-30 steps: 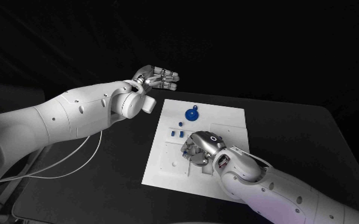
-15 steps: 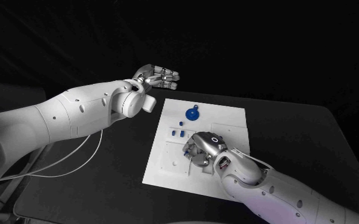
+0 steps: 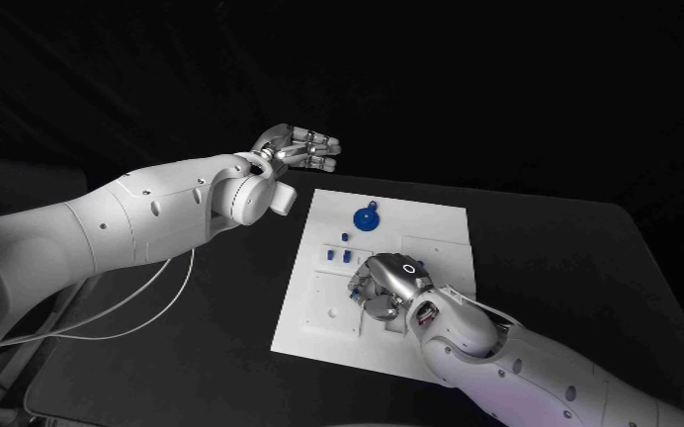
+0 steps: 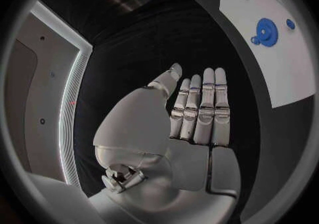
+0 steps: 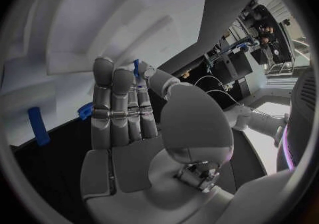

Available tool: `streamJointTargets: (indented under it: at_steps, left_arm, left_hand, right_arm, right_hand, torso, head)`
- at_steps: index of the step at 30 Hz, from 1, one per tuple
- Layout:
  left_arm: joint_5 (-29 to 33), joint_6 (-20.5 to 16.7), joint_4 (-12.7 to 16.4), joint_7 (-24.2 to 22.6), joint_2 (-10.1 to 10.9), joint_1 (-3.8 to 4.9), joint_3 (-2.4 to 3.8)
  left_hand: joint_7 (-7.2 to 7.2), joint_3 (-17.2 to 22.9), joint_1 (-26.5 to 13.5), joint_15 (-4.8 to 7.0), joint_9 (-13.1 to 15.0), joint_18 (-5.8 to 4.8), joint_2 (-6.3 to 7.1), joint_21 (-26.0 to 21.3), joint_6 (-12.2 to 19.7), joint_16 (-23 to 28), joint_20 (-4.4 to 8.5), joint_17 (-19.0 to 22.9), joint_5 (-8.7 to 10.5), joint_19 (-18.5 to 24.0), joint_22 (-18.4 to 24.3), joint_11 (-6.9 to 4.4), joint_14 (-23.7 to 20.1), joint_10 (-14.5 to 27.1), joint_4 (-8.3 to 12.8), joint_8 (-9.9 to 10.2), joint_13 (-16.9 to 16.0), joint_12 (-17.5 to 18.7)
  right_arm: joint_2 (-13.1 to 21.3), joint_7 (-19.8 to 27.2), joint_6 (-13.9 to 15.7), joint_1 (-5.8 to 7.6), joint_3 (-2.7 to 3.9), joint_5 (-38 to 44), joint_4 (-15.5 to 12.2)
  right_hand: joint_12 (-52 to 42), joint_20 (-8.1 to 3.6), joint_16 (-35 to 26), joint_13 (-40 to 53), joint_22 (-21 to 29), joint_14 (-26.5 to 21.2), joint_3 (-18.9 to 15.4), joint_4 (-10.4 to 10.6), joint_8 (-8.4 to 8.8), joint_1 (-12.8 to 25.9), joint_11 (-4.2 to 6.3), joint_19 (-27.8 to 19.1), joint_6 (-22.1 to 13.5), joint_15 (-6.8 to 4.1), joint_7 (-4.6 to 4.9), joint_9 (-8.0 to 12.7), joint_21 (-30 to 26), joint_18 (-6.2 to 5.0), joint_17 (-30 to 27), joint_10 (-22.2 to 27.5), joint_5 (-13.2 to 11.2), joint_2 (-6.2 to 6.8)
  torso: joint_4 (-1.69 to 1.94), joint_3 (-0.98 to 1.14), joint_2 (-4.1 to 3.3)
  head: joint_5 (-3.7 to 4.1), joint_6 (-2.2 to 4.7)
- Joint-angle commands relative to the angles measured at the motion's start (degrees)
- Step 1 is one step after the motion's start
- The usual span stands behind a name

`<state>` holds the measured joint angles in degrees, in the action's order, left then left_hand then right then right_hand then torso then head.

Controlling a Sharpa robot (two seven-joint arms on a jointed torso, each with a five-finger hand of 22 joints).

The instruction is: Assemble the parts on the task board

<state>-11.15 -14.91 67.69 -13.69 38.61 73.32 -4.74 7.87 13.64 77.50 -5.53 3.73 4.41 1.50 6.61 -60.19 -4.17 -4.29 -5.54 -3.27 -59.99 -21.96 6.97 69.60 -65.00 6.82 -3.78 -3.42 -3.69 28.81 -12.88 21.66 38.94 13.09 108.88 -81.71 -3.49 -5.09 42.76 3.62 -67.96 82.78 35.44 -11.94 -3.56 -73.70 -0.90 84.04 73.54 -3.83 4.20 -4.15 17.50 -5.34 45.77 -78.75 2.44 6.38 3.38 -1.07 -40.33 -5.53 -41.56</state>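
The white task board point(image 3: 428, 229) lies in the middle of the black table. A blue gear-like part point(image 3: 365, 217) sits near its far edge, and it also appears in the left wrist view point(image 4: 266, 25). Three small blue parts point(image 3: 338, 252) lie closer to the middle. My right hand point(image 3: 383, 284) is low over the board just behind them, fingers curled in. The small blue parts point(image 5: 38, 126) lie beyond its fingertips, and one thin blue part point(image 5: 136, 67) shows beside the thumb. My left hand point(image 3: 299, 148) is raised off the board's far left corner, flat and holding nothing point(image 4: 193, 112).
A white cable point(image 3: 128, 313) runs under my left arm across the table's left side. Bare black table point(image 3: 570, 249) lies to the right of the board. Shallow recesses point(image 3: 428, 244) mark the board beside my right hand.
My right forearm has shifted slightly, and the hand stays at about the same spot on the board. The left arm has not moved.
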Motion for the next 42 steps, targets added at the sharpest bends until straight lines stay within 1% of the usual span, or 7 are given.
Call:
streamJointTargets:
  at_steps: [1, 17, 21, 26, 30, 36, 42]
  left_arm:
    - [0.3, 0.8, 0.0, -0.5, -0.2, 0.07, 0.06]
    - [0.3, 1.2, -0.2, -0.1, -0.4, 0.07, 0.06]
    - [0.3, 1.4, -0.3, 0.2, -0.4, 0.07, 0.05]
    - [0.3, 1.7, -0.3, 0.5, -0.4, 0.07, 0.05]
    - [0.2, 1.8, -0.3, 0.7, -0.4, 0.07, 0.05]
    - [0.2, 1.9, -0.3, 0.8, -0.2, 0.07, 0.05]
    - [0.2, 1.9, -0.2, 0.7, -0.1, 0.07, 0.05]
  left_hand:
    - [0.01, 0.0, 0.0, 0.07, 0.0, -0.59, -0.49, 0.2, -0.4, 0.3, -0.04, 0.0, -0.05, 0.3, 0.0, -0.02, 0.0, -0.1, 0.4, 0.1, 0.0, 0.3]
    - [0.07, -0.1, -0.2, 0.04, 0.0, -0.58, -0.48, 0.4, -0.2, 0.3, -0.09, 0.0, -0.03, 0.4, -0.1, 0.03, 0.0, 0.0, 0.4, 0.1, 0.0, 0.3]
    - [0.04, -0.3, -0.3, 0.0, 0.0, -0.57, -0.48, 0.4, -0.3, 0.3, -0.15, 0.0, -0.02, 0.5, -0.1, 0.04, -0.1, 0.1, 0.3, 0.1, 0.0, 0.3]
    - [0.05, -0.5, -0.4, -0.08, 0.0, -0.61, -0.39, 0.3, -0.1, 0.3, -0.23, 0.1, 0.02, 0.6, 0.0, 0.11, -0.3, 0.3, 0.2, 0.1, 0.0, 0.3]
    - [0.05, -0.5, -0.4, -0.08, 0.0, -0.61, -0.39, 0.3, -0.1, 0.3, -0.23, 0.1, 0.02, 0.6, 0.0, 0.11, -0.3, 0.3, 0.2, 0.1, 0.0, 0.3]
    - [0.05, -0.5, -0.4, -0.08, 0.0, -0.61, -0.39, 0.3, -0.1, 0.3, -0.23, 0.1, 0.02, 0.6, 0.0, 0.11, -0.3, 0.3, 0.2, 0.1, 0.0, 0.3]
    - [0.01, -0.8, -0.2, -0.09, 0.0, -0.56, -0.55, 0.2, -0.3, 0.2, -0.28, 0.0, 0.0, 0.5, 0.4, 0.1, -0.3, 0.3, 0.0, 0.0, 0.0, 0.3]
  right_arm:
    - [-0.2, -0.7, -0.7, -0.07, -0.08, 1.0, 0.1]
    - [-1.7, -2.2, -4.0, -0.04, -2.11, 1.5, 0.6]
    - [-1.6, -2.4, -3.6, -0.03, -2.37, 0.6, 0.9]
    - [-1.4, -2.2, -2.0, -0.03, -2.48, -1.2, 1.1]
    - [-1.3, -1.6, -0.5, -0.02, -2.51, -2.5, 1.0]
    - [-0.8, -1.0, 1.8, -0.02, -2.53, -3.4, 0.1]
    - [0.7, -1.2, 2.5, 0.0, -2.49, -3.8, -2.4]
  right_hand:
    - [-0.1, -0.45, 0.2, 0.0, 0.0, 0.3, 0.2, 0.1, -0.14, -0.2, 0.15, 2.0, 0.5, -0.31, -0.05, -0.1, 0.1, -1.34, 0.1, -0.6, 0.3, -0.26]
    - [-0.1, -0.3, 0.0, 0.0, 0.2, 0.0, -0.1, 0.5, -0.11, 0.2, 0.03, 1.9, 0.1, -0.17, 0.11, 0.0, -0.5, -1.36, 0.0, -0.1, 0.4, -0.19]
    - [0.0, -0.03, 0.0, -0.1, 0.4, -0.1, -0.9, 1.2, -0.02, 1.2, -0.29, 1.8, -1.0, 0.08, 0.37, 0.1, -0.9, -1.52, -0.4, 1.2, 2.5, 0.41]
    - [-0.1, 0.72, -0.3, -0.1, 1.4, -0.4, -3.9, 2.2, -0.08, 2.2, -1.49, 1.8, -5.0, 0.87, 1.13, 0.3, -1.8, -2.34, -1.1, 5.0, 3.9, 1.69]
    - [-0.1, 2.03, -0.7, -0.2, 2.7, -0.8, -6.6, 2.1, -0.01, 2.5, -3.92, 1.8, -10.1, 2.35, 2.39, 0.5, -3.0, -3.73, -2.0, 13.3, 7.3, 4.76]
    - [-0.4, 3.64, -0.3, -0.2, 6.2, -1.5, -17.6, 4.1, -0.04, -2.4, -5.28, 2.2, -12.0, 3.44, 2.11, 0.5, -4.6, -5.38, -5.0, 19.4, 8.8, 4.74]
    - [-0.4, 3.7, 0.4, -0.2, 7.3, -1.6, -18.4, 5.3, -0.04, -3.2, -5.28, 2.2, -12.0, 3.5, 1.83, 0.5, -4.0, -5.45, -6.1, 19.4, 9.0, 4.97]
  torso:
    - [0.03, -0.05, -0.01]
    - [-0.01, -0.15, 0.05]
    - [0.01, -0.04, -0.01]
    - [-0.04, 0.03, 0.02]
    - [-0.07, 0.06, -0.01]
    - [0.01, 0.08, -0.04]
    - [-0.02, 0.06, -0.01]
  head:
    - [0.08, 0.02]
    - [0.26, -0.09]
    - [0.28, -0.16]
    - [0.29, -0.1]
    - [0.38, -0.02]
    - [0.58, 0.13]
    - [0.71, 0.24]
